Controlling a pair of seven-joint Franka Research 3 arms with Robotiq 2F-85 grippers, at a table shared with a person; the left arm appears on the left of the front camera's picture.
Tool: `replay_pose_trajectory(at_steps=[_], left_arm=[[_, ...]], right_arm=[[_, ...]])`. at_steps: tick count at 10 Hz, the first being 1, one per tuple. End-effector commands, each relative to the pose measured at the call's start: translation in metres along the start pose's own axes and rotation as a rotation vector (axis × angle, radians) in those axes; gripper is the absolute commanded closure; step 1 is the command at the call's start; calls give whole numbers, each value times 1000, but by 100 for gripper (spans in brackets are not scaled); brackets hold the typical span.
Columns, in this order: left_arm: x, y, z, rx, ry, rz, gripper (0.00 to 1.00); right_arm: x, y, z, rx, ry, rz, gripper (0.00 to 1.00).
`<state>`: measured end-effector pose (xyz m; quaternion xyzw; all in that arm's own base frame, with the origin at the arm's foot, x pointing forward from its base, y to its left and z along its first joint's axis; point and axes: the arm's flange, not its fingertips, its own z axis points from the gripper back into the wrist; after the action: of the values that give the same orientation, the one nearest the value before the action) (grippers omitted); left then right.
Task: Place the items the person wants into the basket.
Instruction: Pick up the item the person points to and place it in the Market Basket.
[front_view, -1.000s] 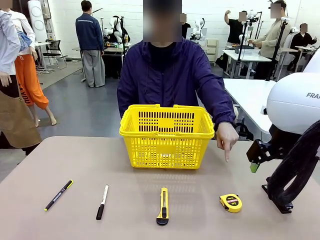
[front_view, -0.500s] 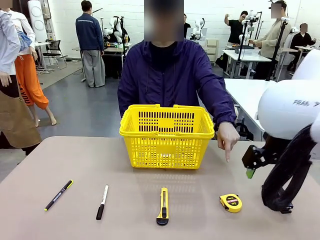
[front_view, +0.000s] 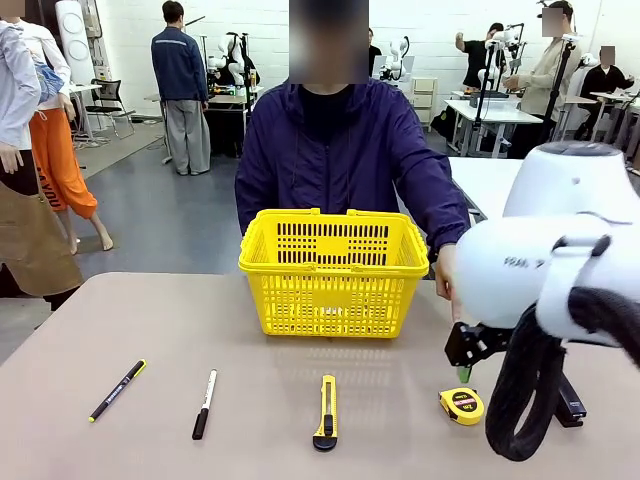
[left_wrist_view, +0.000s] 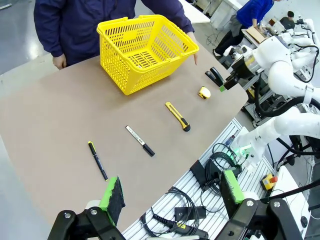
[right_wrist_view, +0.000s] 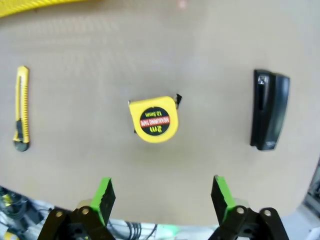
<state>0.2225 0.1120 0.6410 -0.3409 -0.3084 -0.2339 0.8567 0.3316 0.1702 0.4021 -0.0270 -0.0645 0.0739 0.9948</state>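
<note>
The yellow-and-black tape measure (front_view: 461, 405) (right_wrist_view: 153, 120) lies on the table at the front right. My right gripper (right_wrist_view: 163, 192) hovers open just above it, apart from it, green pads on either side. In the front view the right gripper (front_view: 463, 368) hangs just behind the tape measure. The black stapler (right_wrist_view: 269, 110) (left_wrist_view: 215, 77) lies to the tape's right. The black pen with a yellow end (front_view: 117, 390) lies at the front left. The yellow basket (front_view: 333, 270) stands in front of the person (front_view: 340, 160). My left gripper (left_wrist_view: 171, 192) is open, high above the table's near side.
A white marker with a black cap (front_view: 204, 403) and a yellow utility knife (front_view: 326, 412) lie in the row between pen and tape measure. The person's hand (front_view: 445, 272) is partly hidden behind my right arm. Cables and a rail (left_wrist_view: 200, 200) run along the table's near edge.
My right arm has swung left and forward, bringing its gripper over the tape measure and covering the person's pointing hand. The items on the table have not moved.
</note>
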Motion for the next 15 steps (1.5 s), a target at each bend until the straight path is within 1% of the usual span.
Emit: replay_pose_trajectory(at_steps=[1,2,3,6,11,15], left_arm=[[0,2,2,-12,-6,-17,0],[0,2,2,-12,-6,-17,0],[0,2,2,-12,-6,-17,0],[0,2,2,-12,-6,-17,0],[0,2,2,-12,-6,-17,0],[0,2,2,-12,-6,-17,0]], right_arm=[[22,-6,-35,-3,9,57,0],[31,-6,-47,1,34,65,0],[36,-5,-57,7,45,101,0],[44,-5,-79,11,73,136,0],[44,2,-87,41,96,150,0],[43,5,-100,41,118,163,0]])
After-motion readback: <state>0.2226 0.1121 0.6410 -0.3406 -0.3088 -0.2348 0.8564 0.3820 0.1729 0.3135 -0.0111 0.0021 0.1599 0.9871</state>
